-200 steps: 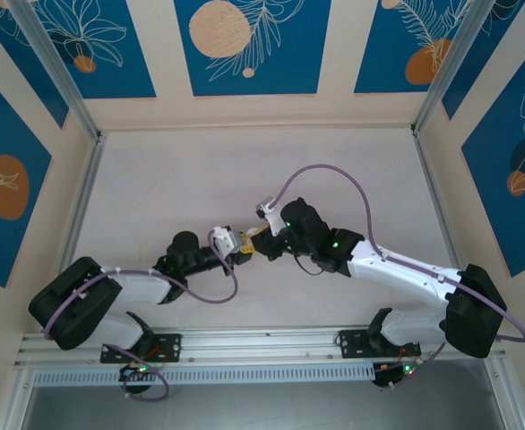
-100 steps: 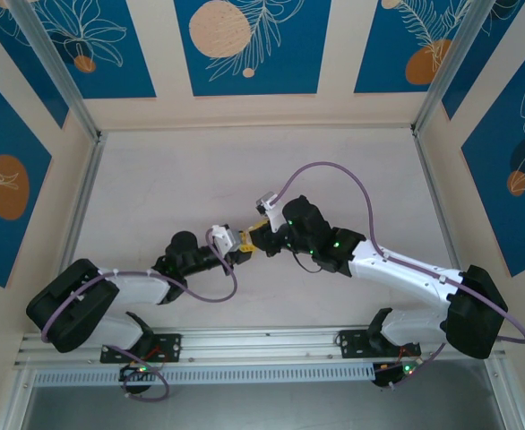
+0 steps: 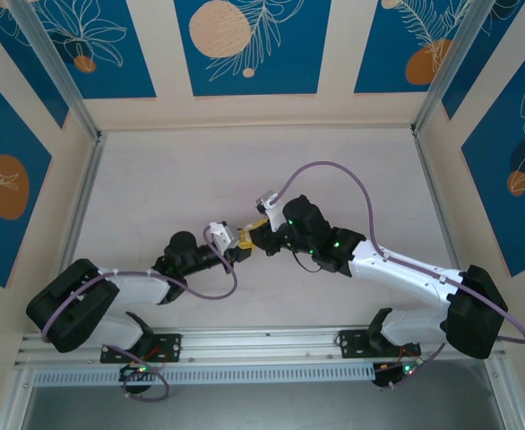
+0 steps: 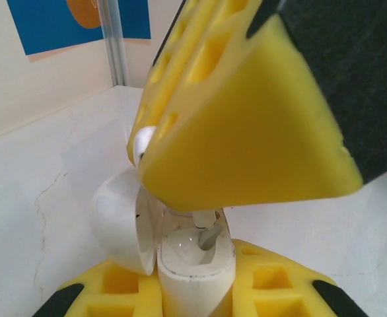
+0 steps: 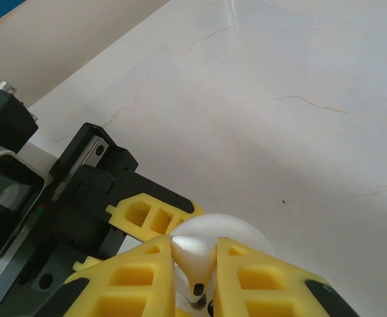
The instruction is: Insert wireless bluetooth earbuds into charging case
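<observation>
At bench (image 3: 173, 179) centre, top view: both arms angled inward, left fingers (image 3: 236, 249) and right fingers (image 3: 260, 235) almost tip to tip, the right set slightly farther from the bases. Held items too small to resolve from above.

Left wrist view:
- Left fingers (image 4: 266, 282), yellow, clamped on either side of the white charging case (image 4: 192, 267).
- Case upright, lid (image 4: 114, 221) swung open to the left, glossy inner well facing up.
- One yellow right finger overhead from the upper right, tilted, directly above the open well.
- White earbud (image 4: 205, 231) under that finger: stem pointing down into the mouth of the well, rounded head peeking out at the finger's left edge.
- Cannot tell whether the stem tip touches the well floor. Earbud not yet seated, head well above the case rim.

Right wrist view:
- Right fingers (image 5: 259, 281) closed on the earbud (image 5: 192, 254), pinched between the two yellow tips, stem hanging below them.
- White curved surface of the case just behind the tips.
- One of the left fingers and its black housing at lower left, just beside the right tips.
- Pale marbled bench surface behind, with faint crack lines.
</observation>
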You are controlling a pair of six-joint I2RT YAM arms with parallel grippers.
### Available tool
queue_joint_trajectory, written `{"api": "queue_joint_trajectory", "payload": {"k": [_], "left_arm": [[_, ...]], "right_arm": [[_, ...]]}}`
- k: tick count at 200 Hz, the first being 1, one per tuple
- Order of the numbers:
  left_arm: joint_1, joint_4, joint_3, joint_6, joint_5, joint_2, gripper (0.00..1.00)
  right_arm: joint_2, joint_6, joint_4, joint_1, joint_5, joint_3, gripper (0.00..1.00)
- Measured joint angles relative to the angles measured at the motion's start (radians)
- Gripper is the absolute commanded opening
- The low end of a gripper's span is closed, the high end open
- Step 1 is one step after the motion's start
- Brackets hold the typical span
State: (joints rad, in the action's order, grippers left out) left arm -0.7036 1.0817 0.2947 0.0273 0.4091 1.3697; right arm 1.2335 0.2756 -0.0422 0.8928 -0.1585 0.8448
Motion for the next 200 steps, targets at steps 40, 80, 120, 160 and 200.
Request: {"api": "queue_joint_trajectory", "payload": {"k": [40, 80, 120, 160, 200], "left_arm": [[0.000, 0.012, 0.000, -0.022, -0.004, 0.000, 0.15], [0.000, 0.018, 0.000, -0.030, -0.011, 0.000, 0.15], [0.000, 0.026, 0.000, -0.030, -0.011, 0.000, 0.15], [0.000, 0.026, 0.000, -0.030, -0.010, 0.000, 0.15], [0.000, 0.025, 0.000, -0.030, -0.010, 0.000, 0.15]], "right_arm": [[0.000, -0.004, 0.001, 0.000, 0.000, -0.002, 0.17], [-0.002, -0.008, 0.005, 0.001, -0.010, -0.010, 0.17], [-0.009, -0.014, 0.002, 0.004, -0.015, -0.010, 0.18], [-0.009, -0.016, 0.002, 0.008, -0.014, -0.010, 0.19], [-0.009, -0.023, 0.002, 0.009, -0.013, -0.010, 0.22]]}}
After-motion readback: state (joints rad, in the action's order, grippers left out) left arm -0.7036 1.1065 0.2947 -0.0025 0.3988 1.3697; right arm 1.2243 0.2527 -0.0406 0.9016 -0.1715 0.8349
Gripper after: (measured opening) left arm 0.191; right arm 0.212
